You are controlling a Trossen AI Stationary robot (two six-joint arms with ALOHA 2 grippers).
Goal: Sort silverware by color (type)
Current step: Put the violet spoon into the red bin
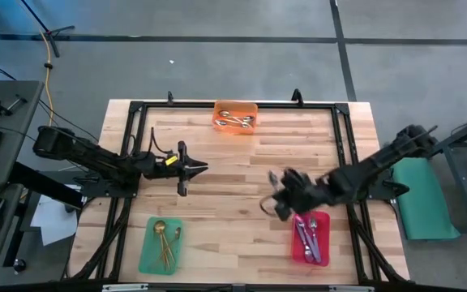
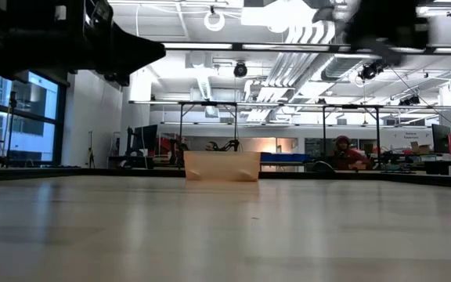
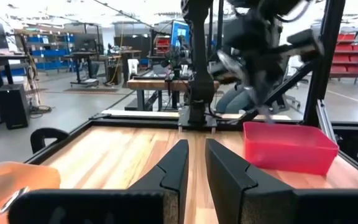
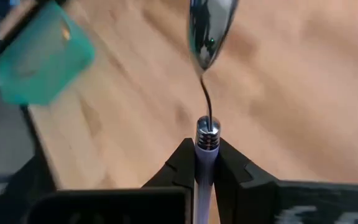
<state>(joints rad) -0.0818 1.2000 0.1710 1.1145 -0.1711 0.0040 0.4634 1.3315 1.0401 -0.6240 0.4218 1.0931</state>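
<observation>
Gripping a purple spoon (image 4: 204, 93) pointed straight ahead, the right gripper (image 1: 282, 197) was held just beside the red tray (image 1: 323, 221), at the table's right edge.

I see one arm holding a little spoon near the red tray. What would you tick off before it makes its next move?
1. Grip: right gripper is shut on the purple-handled spoon, bowl pointing away: ok.
2. Matching tray: red tray already holds similar spoons: ok.
3. Position: in the high view the right gripper sits beside the red tray, not over it: not ok yet.
4. Left gripper waits mid-table, jaws nearly closed, away from the red tray: ok.
5. Spoons left loose on the table: none seen: ok.
6. Height above the tray rim: right gripper is well above it: ok.
</observation>
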